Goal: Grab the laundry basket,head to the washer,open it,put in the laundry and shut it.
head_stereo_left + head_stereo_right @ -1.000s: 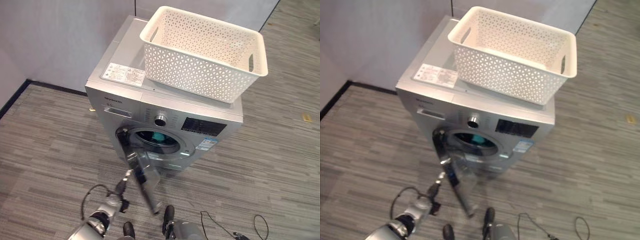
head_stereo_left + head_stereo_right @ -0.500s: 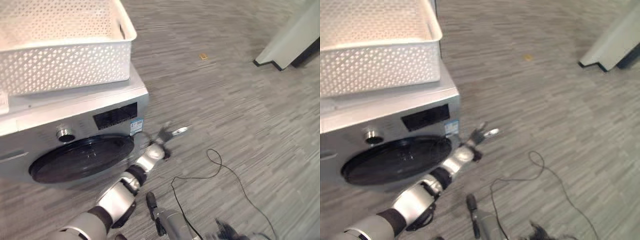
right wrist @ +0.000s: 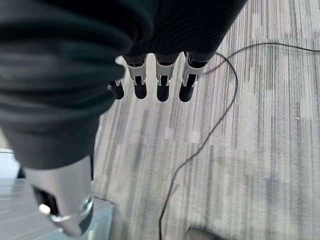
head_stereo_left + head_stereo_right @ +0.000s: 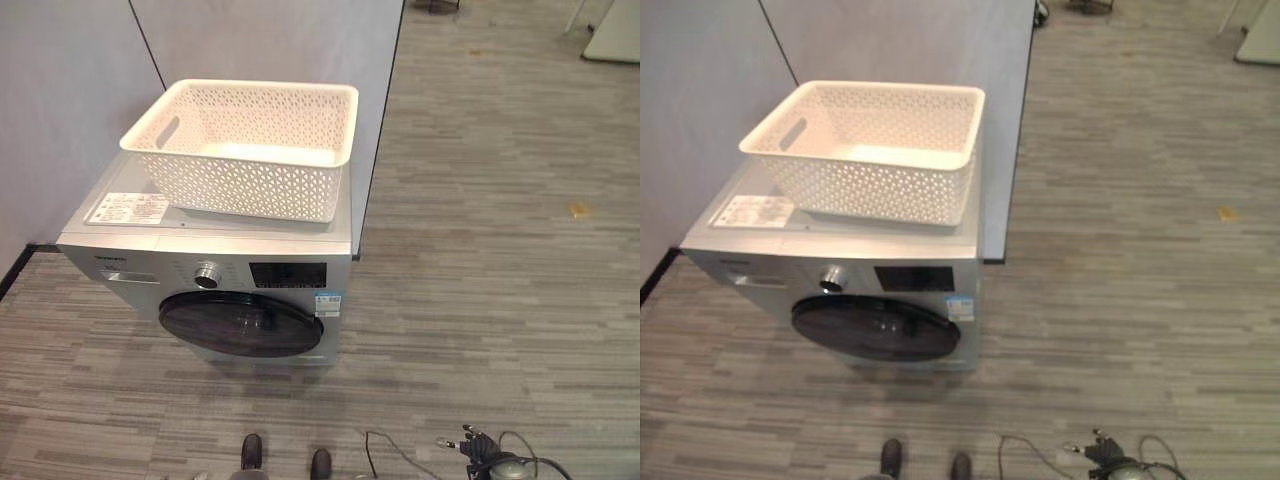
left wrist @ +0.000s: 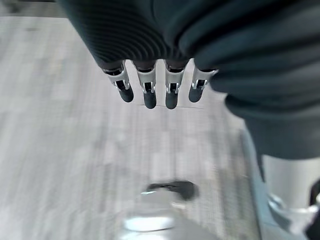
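In the left eye view, the white laundry basket is seen standing on top of the silver washer, whose round dark door is closed. In the left wrist view, the left hand is shown with fingers hanging straight and nothing held. In the right wrist view, the right hand is likewise relaxed and empty above the grey striped floor.

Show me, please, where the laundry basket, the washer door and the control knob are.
laundry basket [image 4: 262, 180]: left eye view, on its lattice front wall.
washer door [image 4: 240, 323]: left eye view, middle of the dark round glass.
control knob [image 4: 206, 275]: left eye view, on its silver face.
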{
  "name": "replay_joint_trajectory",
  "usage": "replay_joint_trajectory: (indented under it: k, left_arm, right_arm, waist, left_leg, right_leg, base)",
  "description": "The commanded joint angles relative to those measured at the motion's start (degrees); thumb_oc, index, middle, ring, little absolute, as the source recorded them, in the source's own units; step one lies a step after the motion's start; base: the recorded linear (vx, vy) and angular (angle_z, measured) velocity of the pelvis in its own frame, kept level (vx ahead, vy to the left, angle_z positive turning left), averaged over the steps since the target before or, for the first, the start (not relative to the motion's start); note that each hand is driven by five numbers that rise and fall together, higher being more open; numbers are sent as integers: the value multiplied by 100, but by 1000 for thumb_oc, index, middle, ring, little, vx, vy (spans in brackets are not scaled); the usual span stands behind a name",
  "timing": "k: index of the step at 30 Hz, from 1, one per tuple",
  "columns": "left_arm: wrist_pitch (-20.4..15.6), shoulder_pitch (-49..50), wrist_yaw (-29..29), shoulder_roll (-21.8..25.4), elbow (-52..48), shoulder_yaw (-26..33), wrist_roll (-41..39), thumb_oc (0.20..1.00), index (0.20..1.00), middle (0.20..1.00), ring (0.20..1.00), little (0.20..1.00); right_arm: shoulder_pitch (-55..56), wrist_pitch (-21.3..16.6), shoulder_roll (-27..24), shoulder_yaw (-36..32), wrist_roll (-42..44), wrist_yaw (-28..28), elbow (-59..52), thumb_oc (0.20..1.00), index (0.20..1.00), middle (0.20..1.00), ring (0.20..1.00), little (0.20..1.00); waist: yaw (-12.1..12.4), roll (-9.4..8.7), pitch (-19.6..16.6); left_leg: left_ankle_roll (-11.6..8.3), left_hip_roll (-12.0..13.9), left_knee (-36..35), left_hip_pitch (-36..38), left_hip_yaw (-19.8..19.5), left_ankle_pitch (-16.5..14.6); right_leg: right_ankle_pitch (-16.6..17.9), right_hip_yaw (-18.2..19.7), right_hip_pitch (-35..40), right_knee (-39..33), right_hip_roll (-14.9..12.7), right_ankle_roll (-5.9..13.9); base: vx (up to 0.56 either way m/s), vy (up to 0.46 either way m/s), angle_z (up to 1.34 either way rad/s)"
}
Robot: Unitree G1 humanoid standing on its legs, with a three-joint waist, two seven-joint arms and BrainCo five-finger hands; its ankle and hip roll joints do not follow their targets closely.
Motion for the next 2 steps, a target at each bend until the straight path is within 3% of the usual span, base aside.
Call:
replay_joint_trajectory:
  k: [1, 2]
  left_arm:
    - [-38, -946, -165, -317, 72, -21, 523, 1000, 1000, 1000, 1000, 1000]
    - [-9, -880, -236, -317, 159, -14, 595, 1000, 1000, 1000, 1000, 1000]
  right_arm:
    - [308, 109, -146, 153, -265, 91, 211, 1000, 1000, 1000, 1000, 1000]
    - [313, 160, -124, 179, -370, 134, 280, 1000, 1000, 1000, 1000, 1000]
  waist:
    - [-265, 314, 65]
    - [-252, 345, 2]
  left_leg:
    - [436, -364, 274, 290, 175, -256]
    - [453, -382, 195, 391, 200, -274]
  right_leg:
    - [665, 337, 459, -474, -347, 784]
    - [668, 345, 495, -480, -376, 807]
  base:
    - [39, 214, -26]
    - [45, 197, -26]
